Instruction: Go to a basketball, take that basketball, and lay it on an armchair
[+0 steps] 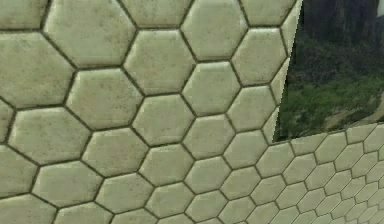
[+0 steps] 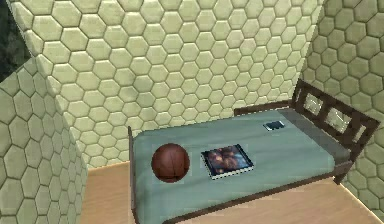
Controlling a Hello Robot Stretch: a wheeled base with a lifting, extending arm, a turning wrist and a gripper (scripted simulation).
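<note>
facing a hexagon-tiled wall (image 1: 130, 110) close ahead, the robot has a patch of dark greenery (image 1: 335, 60) at the forward view's right. in the arm side view the same tiling lines a corner, and a bed (image 2: 300, 150) with a teal cover and a dark wooden headboard (image 2: 335, 112) stands against it on a wood floor (image 2: 108, 195).

the basketball (image 2: 171, 162) rests on the bed's foot end, near the cover's nearer edge, low in the view and a little left of its middle. it looks firm and inflated. i judge it light for its bulk and springy, with a pebbled skin that should give fair grip. being round, it will likely roll on the soft cover if nudged off-centre. taking it across its widest part, level with its middle, seems the safest hold. a hold above or below that line would probably let it slip out.

just beside the ball, toward the headboard, a flat magazine (image 2: 228, 160) lies on the cover, seemingly not touching it. a small flat thing (image 2: 273, 125) lies farther up, near the headboard.

i cannot tell the state of the gripper, nor how the ball sits relative to it. the ball does lie on the side the arm reaches.
</note>
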